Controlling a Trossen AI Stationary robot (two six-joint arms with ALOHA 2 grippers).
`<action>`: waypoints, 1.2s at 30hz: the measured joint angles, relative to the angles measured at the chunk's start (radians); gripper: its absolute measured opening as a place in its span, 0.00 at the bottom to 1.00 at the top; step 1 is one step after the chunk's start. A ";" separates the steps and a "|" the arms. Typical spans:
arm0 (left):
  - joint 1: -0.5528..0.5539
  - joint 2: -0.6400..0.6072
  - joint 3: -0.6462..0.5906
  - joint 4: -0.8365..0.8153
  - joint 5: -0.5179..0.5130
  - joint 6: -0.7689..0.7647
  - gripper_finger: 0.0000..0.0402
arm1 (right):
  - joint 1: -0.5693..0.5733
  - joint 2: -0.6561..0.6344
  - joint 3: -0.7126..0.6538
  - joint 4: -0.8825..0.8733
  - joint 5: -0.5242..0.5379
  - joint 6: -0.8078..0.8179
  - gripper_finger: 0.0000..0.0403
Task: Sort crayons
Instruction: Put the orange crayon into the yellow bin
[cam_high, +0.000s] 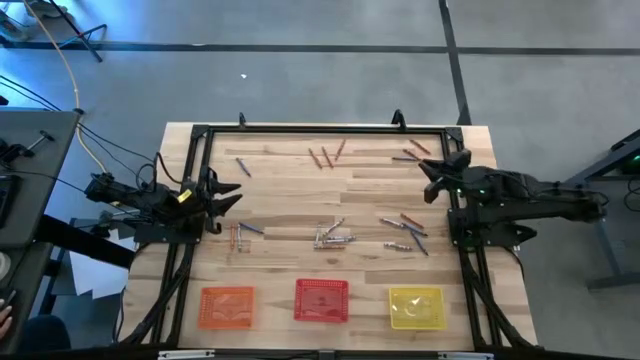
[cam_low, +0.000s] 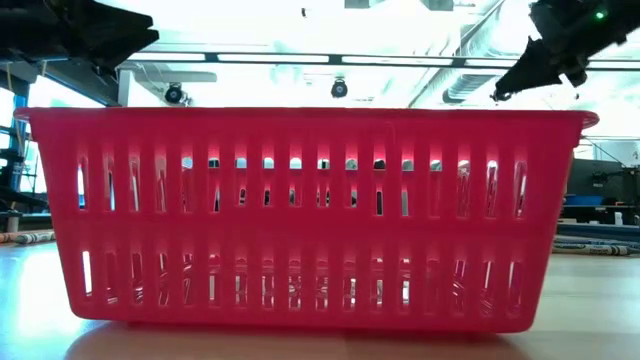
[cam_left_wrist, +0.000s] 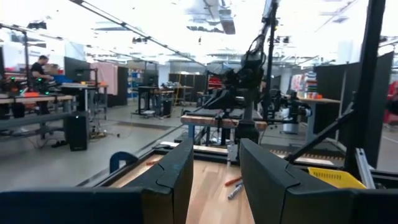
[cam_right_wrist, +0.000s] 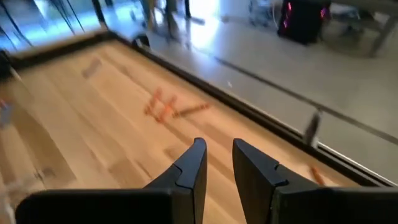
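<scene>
Left gripper (cam_high: 228, 195) hangs over the left edge of the table (cam_high: 300, 190), fingers (cam_left_wrist: 177, 177) parted with nothing between them, arm stretched in high and level. Right gripper (cam_high: 432, 172) mirrors it at the far right, jaws also apart and empty, tipped down toward the wood. The crayons (cam_high: 335, 236) lie scattered in roughly five loose clumps: three reddish ones (cam_high: 325, 155) near the far rail, a grey pile mid-table, more by each arm; exact count I can't tell. Three baskets sit along the near edge: orange (cam_high: 227, 306), red (cam_high: 322, 300), yellow (cam_high: 415, 306). From table level the red one blocks nearly everything
</scene>
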 joint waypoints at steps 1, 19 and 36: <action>0.000 0.000 0.000 0.001 -0.008 0.000 0.29 | -0.011 0.044 0.030 -0.030 -0.005 0.007 0.18; 0.000 0.000 0.000 0.008 -0.035 -0.002 0.29 | -0.416 0.605 0.476 -0.343 -0.351 -0.183 0.18; 0.000 0.000 0.000 0.007 -0.035 -0.001 0.29 | -0.816 0.980 0.583 -0.418 -0.438 -0.346 0.18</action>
